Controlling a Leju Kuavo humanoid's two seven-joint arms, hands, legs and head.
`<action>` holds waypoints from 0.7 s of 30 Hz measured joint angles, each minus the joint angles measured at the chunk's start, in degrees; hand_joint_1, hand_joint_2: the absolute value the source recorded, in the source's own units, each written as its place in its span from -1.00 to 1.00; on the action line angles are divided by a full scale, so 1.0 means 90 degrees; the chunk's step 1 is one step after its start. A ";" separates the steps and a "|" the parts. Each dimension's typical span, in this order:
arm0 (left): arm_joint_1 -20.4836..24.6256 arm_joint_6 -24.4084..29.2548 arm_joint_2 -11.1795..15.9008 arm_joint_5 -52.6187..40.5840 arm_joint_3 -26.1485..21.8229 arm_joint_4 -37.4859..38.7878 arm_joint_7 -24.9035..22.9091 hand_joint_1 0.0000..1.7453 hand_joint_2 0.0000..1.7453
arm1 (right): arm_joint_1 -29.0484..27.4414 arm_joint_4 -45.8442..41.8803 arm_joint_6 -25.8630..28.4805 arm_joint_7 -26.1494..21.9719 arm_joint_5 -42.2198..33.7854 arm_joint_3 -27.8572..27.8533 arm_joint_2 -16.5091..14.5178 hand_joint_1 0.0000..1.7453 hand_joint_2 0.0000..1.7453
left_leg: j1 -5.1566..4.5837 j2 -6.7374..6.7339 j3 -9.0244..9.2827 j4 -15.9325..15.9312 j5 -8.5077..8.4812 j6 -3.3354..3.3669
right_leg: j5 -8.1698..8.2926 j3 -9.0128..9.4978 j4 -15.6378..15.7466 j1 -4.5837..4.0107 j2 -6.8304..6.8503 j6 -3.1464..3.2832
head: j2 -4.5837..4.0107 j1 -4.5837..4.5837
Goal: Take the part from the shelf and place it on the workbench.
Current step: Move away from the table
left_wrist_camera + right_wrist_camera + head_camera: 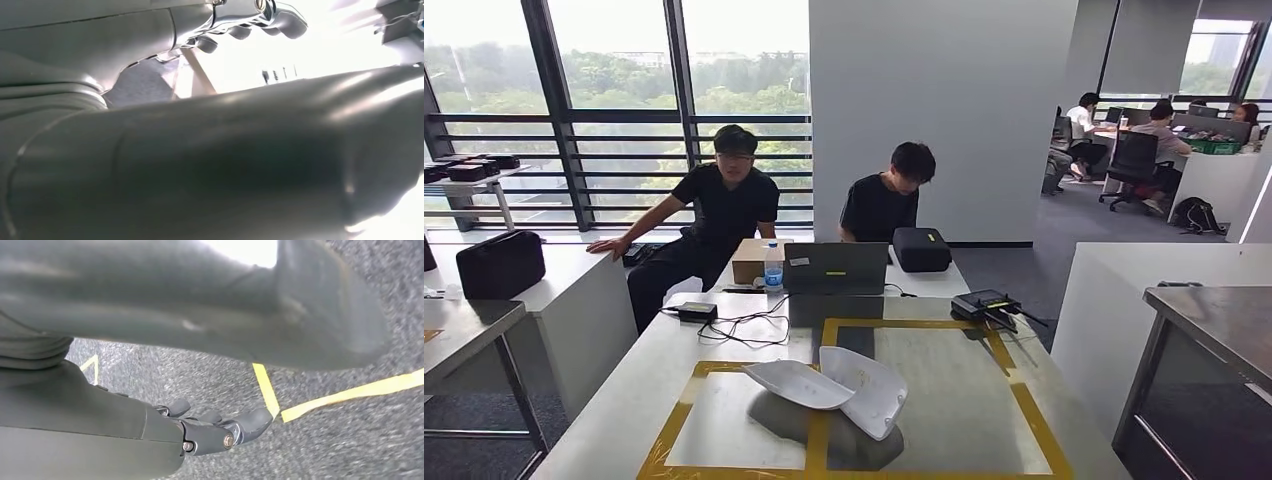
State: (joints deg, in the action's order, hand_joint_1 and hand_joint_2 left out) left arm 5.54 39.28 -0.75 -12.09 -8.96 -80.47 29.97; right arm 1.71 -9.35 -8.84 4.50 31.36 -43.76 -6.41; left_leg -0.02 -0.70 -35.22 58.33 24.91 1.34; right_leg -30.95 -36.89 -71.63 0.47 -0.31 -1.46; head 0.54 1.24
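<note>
The workbench [724, 350], a broad pale slab with a dull reflective sheen, is marked with yellow tape [1014, 390] into rectangular bays. Two white parts are seen resting on it at about 6 o'clock of the head view: a shallow, dish-like shell [796, 383] and, touching its 3 o'clock edge, a taller curved shell [871, 388]. Both appear to be smooth moulded plastic, thin-walled and glossy, overlapping the tape line between two bays. The placing is therefore judged done for these pieces; whether more parts remain on a shelf cannot be told.

A dark laptop [836, 268] stands at 12 o'clock of the parts, with a cardboard box [752, 258], a clear bottle [773, 268] and loose black cables [744, 325] near it.

The left hand [250, 22] is seen in its wrist view with metallic fingers curled loosely and nothing held. The right hand [220, 427] is shown hanging over grey, coarse carpet [350, 440] crossed by yellow floor tape [350, 392], its dark fingers slightly bent, apart and empty.
</note>
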 joint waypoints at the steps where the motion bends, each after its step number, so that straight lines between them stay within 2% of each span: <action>1: -0.0029 -0.0003 -0.0019 0.0013 -0.0027 0.0024 -0.0040 -1.00 -1.00 | 0.0008 0.0000 -0.0012 -0.0017 0.0018 0.0000 0.0009 -1.00 -1.00 | 0.0000 -0.0001 -0.0081 0.0033 -0.0051 -0.0020 | 0.0051 0.0363 0.0464 -0.0002 0.0003 0.0017 | 0.0000 0.0003; 2: -0.0044 -0.0015 -0.0033 0.0022 -0.0055 0.0074 -0.0096 -1.00 -1.00 | 0.0020 0.0000 -0.0030 -0.0037 0.0037 0.0001 0.0016 -1.00 -1.00 | -0.0003 0.0001 -0.0140 0.0061 -0.0098 -0.0049 | 0.0034 0.0691 0.0917 -0.0015 0.0004 0.0045 | 0.0000 0.0004; 3: -0.0054 -0.0046 -0.0044 0.0033 -0.0081 0.0158 -0.0163 -1.00 -1.00 | 0.0030 0.0000 -0.0050 -0.0062 0.0055 0.0001 0.0020 -1.00 -1.00 | -0.0008 0.0001 -0.0168 0.0075 -0.0145 -0.0085 | -0.0022 0.0919 0.1274 -0.0030 0.0004 0.0082 | 0.0001 0.0001; 4: -0.0059 -0.0098 -0.0054 0.0052 -0.0095 0.0285 -0.0229 -1.00 -1.00 | 0.0038 0.0000 -0.0066 -0.0088 0.0064 0.0002 0.0022 -1.00 -1.00 | -0.0008 0.0002 -0.0177 0.0071 -0.0196 -0.0125 | -0.0083 0.1015 0.1463 -0.0047 0.0001 0.0126 | 0.0000 -0.0004; 6: -0.0069 -0.0214 -0.0065 0.0093 -0.0111 0.0612 -0.0308 -1.00 -1.00 | 0.0039 0.0000 -0.0083 -0.0121 0.0075 0.0002 0.0021 -1.00 -1.00 | 0.0002 0.0008 -0.0178 0.0036 -0.0289 -0.0210 | -0.0005 0.0979 0.1546 -0.0053 0.0004 0.0224 | -0.0001 -0.0007; 7: -0.0074 -0.0251 -0.0069 0.0108 -0.0113 0.0786 -0.0320 -1.00 -1.00 | 0.0042 0.0000 -0.0084 -0.0127 0.0076 0.0002 0.0021 -1.00 -1.00 | 0.0012 0.0020 -0.0214 0.0063 -0.0241 -0.0250 | 0.0061 0.0939 0.1565 -0.0043 0.0014 0.0275 | -0.0001 -0.0005; 8: -0.0079 -0.0273 -0.0069 0.0112 -0.0115 0.0942 -0.0318 -1.00 -1.00 | 0.0044 0.0000 -0.0084 -0.0130 0.0076 0.0002 0.0020 -1.00 -1.00 | 0.0021 0.0033 -0.0275 0.0191 -0.0064 -0.0288 | 0.0140 0.0883 0.1589 -0.0032 0.0025 0.0323 | -0.0001 -0.0006; 9: -0.0081 -0.0300 -0.0069 0.0103 -0.0116 0.1087 -0.0333 -1.00 -1.00 | 0.0046 0.0000 -0.0083 -0.0128 0.0076 0.0002 0.0019 -1.00 -1.00 | 0.0033 0.0044 -0.0365 0.0447 0.0218 -0.0325 | 0.0224 0.0809 0.1605 -0.0021 0.0036 0.0357 | -0.0001 -0.0012; 11: -0.0065 -0.0443 -0.0069 0.0009 -0.0117 0.1413 -0.0493 -1.00 -1.00 | 0.0046 0.0000 -0.0081 -0.0090 0.0077 0.0001 0.0021 -1.00 -1.00 | 0.0055 0.0052 -0.0560 0.1229 0.0835 -0.0388 | 0.0374 0.0630 0.1601 -0.0023 0.0042 0.0377 | -0.0001 -0.0021; 12: -0.0045 -0.0549 -0.0069 -0.0100 -0.0114 0.1633 -0.0628 -1.00 -1.00 | 0.0044 0.0000 -0.0081 -0.0042 0.0086 -0.0001 0.0022 -1.00 -1.00 | 0.0066 0.0052 -0.0612 0.1588 0.0973 -0.0413 | 0.0448 0.0534 0.1592 -0.0023 0.0042 0.0368 | -0.0001 -0.0026; 13: 0.0006 -0.0658 -0.0072 -0.0268 -0.0100 0.1931 -0.0780 -1.00 -1.00 | 0.0043 0.0000 -0.0089 0.0021 0.0106 -0.0002 0.0022 -1.00 -1.00 | 0.0077 0.0052 -0.0583 0.1791 0.0956 -0.0427 | 0.0519 0.0440 0.1581 -0.0022 0.0044 0.0354 | 0.0000 -0.0027; 14: 0.0098 -0.0792 -0.0078 -0.0499 -0.0067 0.2368 -0.0986 -1.00 -1.00 | 0.0044 0.0000 -0.0111 0.0081 0.0142 -0.0002 0.0021 -1.00 -1.00 | 0.0090 0.0051 -0.0450 0.1781 0.0818 -0.0436 | 0.0590 0.0345 0.1568 -0.0017 0.0049 0.0333 | 0.0001 -0.0031; 15: 0.0222 -0.0954 -0.0087 -0.0753 -0.0008 0.2892 -0.1248 -1.00 -1.00 | 0.0050 0.0000 -0.0146 0.0129 0.0186 -0.0002 0.0021 -1.00 -1.00 | 0.0104 0.0051 -0.0198 0.1538 0.0642 -0.0438 | 0.0660 0.0254 0.1553 -0.0011 0.0056 0.0308 | 0.0001 -0.0033; 16: 0.0351 -0.1149 -0.0096 -0.0992 0.0067 0.3483 -0.1584 -1.00 -1.00 | 0.0064 -0.0001 -0.0181 0.0150 0.0226 -0.0002 0.0020 -1.00 -1.00 | 0.0117 0.0056 0.0144 0.1114 0.0551 -0.0433 | 0.0726 0.0178 0.1537 -0.0005 0.0061 0.0278 | 0.0001 -0.0033; 17: 0.0445 -0.1335 -0.0106 -0.1169 0.0142 0.4056 -0.1927 -1.00 -1.00 | 0.0080 -0.0001 -0.0211 0.0143 0.0260 -0.0002 0.0019 -1.00 -1.00 | 0.0111 0.0065 0.0506 0.0615 0.0569 -0.0413 | 0.0786 0.0111 0.1523 -0.0004 0.0053 0.0243 | 0.0001 -0.0037; 18: 0.0477 -0.1474 -0.0127 -0.1261 0.0202 0.4515 -0.2190 -1.00 -1.00 | 0.0095 -0.0001 -0.0228 0.0125 0.0280 -0.0002 0.0019 -1.00 -1.00 | 0.0100 0.0074 0.0760 0.0231 0.0627 -0.0373 | 0.0847 0.0078 0.1525 -0.0004 0.0035 0.0206 | 0.0001 -0.0033; 19: 0.0470 -0.1552 -0.0149 -0.1301 0.0237 0.4886 -0.2350 -1.00 -1.00 | 0.0106 -0.0002 -0.0232 0.0108 0.0294 -0.0002 0.0018 -1.00 -1.00 | 0.0086 0.0087 0.0902 -0.0016 0.0707 -0.0327 | 0.0908 0.0057 0.1531 -0.0004 0.0010 0.0167 | -0.0001 -0.0035; 20: 0.0455 -0.1576 -0.0174 -0.1308 0.0255 0.5178 -0.2401 -1.00 -1.00 | 0.0105 -0.0001 -0.0235 0.0095 0.0303 -0.0002 0.0018 -1.00 -1.00 | 0.0064 0.0094 0.0924 -0.0101 0.0720 -0.0274 | 0.0975 0.0041 0.1546 -0.0001 -0.0013 0.0128 | -0.0001 -0.0036; 21: 0.0455 -0.1585 -0.0195 -0.1308 0.0264 0.5449 -0.2407 -1.00 -1.00 | 0.0095 -0.0001 -0.0237 0.0092 0.0308 -0.0002 0.0018 -1.00 -1.00 | 0.0056 0.0097 0.0856 -0.0077 0.0672 -0.0216 | 0.1043 0.0027 0.1566 0.0008 -0.0029 0.0085 | -0.0001 -0.0030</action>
State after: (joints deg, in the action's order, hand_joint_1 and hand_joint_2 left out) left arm 9.64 25.02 -2.51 -23.86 -6.59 -31.43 8.30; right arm 2.56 -9.37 -10.97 5.33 34.13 -43.78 -6.25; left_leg 0.48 0.17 -27.52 57.64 30.96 -0.61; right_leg -21.57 -36.65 -57.53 0.54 -0.57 -0.70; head 0.54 0.97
